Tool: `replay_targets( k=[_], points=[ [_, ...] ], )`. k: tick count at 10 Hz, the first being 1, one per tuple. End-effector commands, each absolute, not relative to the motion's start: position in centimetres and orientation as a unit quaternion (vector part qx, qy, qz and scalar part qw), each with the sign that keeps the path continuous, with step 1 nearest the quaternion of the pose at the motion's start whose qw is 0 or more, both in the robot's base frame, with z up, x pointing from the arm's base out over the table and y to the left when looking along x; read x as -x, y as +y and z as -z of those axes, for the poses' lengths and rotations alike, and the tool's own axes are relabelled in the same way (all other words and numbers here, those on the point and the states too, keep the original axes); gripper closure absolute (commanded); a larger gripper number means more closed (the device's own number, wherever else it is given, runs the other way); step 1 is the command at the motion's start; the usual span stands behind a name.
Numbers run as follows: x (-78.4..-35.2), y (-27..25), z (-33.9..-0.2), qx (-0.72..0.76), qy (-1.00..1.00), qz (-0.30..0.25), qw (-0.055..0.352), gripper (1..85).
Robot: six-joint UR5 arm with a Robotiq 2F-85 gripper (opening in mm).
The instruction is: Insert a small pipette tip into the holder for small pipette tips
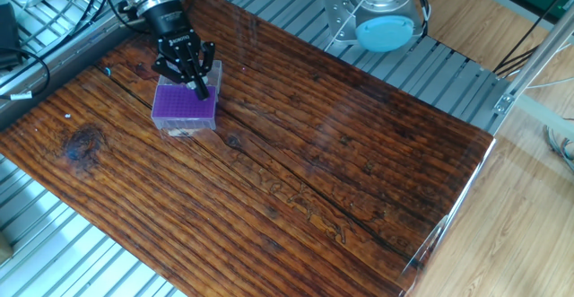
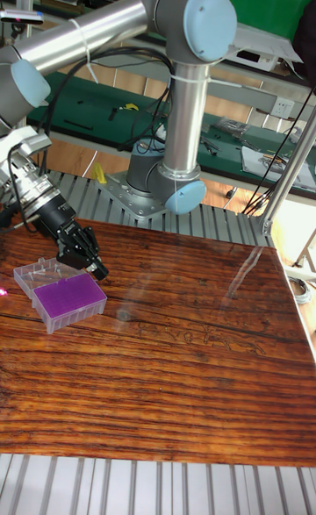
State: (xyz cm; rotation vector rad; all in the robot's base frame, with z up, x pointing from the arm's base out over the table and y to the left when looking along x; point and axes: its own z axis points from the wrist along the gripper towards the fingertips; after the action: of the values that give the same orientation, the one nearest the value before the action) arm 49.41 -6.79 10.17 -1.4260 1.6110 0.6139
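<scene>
My tool hangs over the pipette tip holder; I cannot tell whether it pinches a tip. Beneath it, tiny holes mean slight misalignment could jam or bend a tip.

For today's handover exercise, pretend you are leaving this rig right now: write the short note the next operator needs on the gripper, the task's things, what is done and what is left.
Gripper: tilted over the far right corner of the purple tip holder; the fingers look close together, but whether they hold a tip is too small to tell.
Holder: on the wooden table, near its far left corner, with its clear lid lying open beside it.
Done: gripper brought to the holder.
Left: confirm the tip, seat it in a hole, release, lift away.
</scene>
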Motion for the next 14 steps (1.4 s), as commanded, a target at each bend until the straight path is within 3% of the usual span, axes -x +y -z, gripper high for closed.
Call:
replay_targets(
  k=[1, 9, 14],
  points=[
    [-49.1, -6.6, -10.9, 0.575, 0.631, -0.254, 0.455, 74.3],
    [-48.5, -6.0, -10.5, 0.577, 0.633, -0.267, 0.441, 75.0],
    [-50.1, -5.8, -9.9, 0.589, 0.640, -0.238, 0.432, 75.3]
  ],
)
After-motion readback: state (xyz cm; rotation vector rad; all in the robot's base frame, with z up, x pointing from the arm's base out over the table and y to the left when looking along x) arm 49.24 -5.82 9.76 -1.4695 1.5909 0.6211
